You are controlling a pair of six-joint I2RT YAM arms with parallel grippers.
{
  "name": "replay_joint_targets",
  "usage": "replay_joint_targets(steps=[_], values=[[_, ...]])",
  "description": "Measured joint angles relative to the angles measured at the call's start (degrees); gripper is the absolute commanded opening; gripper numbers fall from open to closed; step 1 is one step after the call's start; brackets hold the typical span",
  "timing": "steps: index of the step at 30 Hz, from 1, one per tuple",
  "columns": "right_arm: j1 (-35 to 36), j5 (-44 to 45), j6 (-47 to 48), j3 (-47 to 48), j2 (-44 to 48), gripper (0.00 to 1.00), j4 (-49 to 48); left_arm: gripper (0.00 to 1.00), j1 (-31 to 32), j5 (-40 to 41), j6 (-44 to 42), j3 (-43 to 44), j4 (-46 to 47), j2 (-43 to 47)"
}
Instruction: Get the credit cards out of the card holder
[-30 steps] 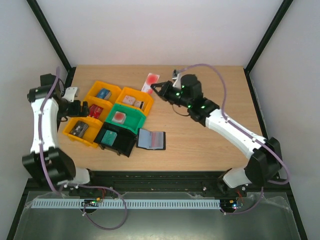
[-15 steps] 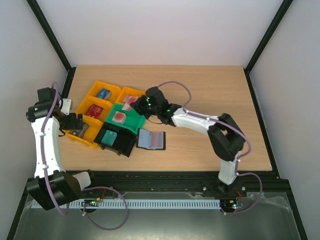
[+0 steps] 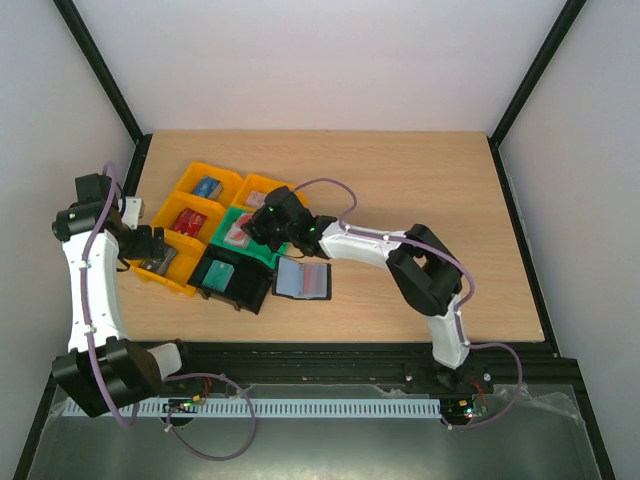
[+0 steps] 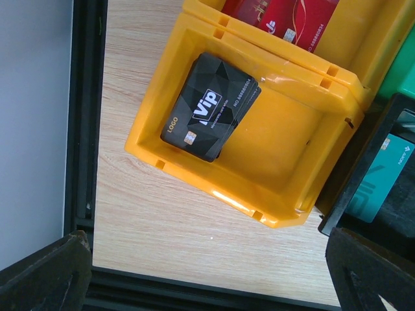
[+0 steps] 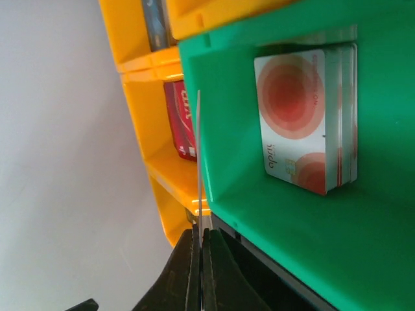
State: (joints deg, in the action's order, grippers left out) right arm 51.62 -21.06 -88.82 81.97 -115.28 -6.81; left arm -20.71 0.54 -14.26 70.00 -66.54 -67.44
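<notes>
Holding stacked red-and-white credit cards (image 5: 305,116): green bin (image 5: 279,259). Right tool (image 5: 202,240) at its rim, clenched on one card (image 5: 198,149). Yellow bin (image 4: 272,162) left of it: black cards (image 4: 211,107); left tool (image 4: 207,272) released.

Arms: two, the left arm (image 3: 85,270) and the right arm (image 3: 370,243).
Pincers: two, the left pincer (image 4: 207,275) and the right pincer (image 5: 201,243).
Desk (image 3: 420,180): one.
Yellow bins (image 4: 285,149): four, in one group.
Green bin (image 5: 292,259): one.
Black bin (image 3: 250,292): one.
Card holder (image 3: 302,280): one, showing two pocket faces.
Stack of white-and-red credit cards (image 5: 305,120): one, with several cards; the exact number is not clear.
Stack of black cards (image 4: 211,107): one.
Stack of red cards (image 4: 285,19): one.
Teal card (image 4: 379,188): one visible.
Blue card (image 3: 208,187): one visible.
Single card (image 5: 199,162) between the fingers of the right pincer: one, seen by its edge.
</notes>
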Motion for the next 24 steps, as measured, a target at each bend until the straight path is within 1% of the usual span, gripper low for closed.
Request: replay_joint_targets(steps=[6,10,18,24], values=[[0.68,0.52,-1.68,1.29,-4.59,0.02,-1.25,0.99,0.00,0.11,0.17,-0.33,-0.04,-0.17],[0.57,0.79,-1.73,4.42,-8.20,0.02,-1.49,0.99,0.00,0.09,0.17,-0.61,0.00,-0.15],[0.52,2.27,-1.90,8.04,-10.95,0.02,-1.18,0.99,0.00,0.09,0.17,-1.84,-0.13,-0.04],[0.59,1.95,0.24,14.71,-15.17,0.02,1.31,0.99,0.00,0.09,0.17,-2.64,-0.02,0.11]])
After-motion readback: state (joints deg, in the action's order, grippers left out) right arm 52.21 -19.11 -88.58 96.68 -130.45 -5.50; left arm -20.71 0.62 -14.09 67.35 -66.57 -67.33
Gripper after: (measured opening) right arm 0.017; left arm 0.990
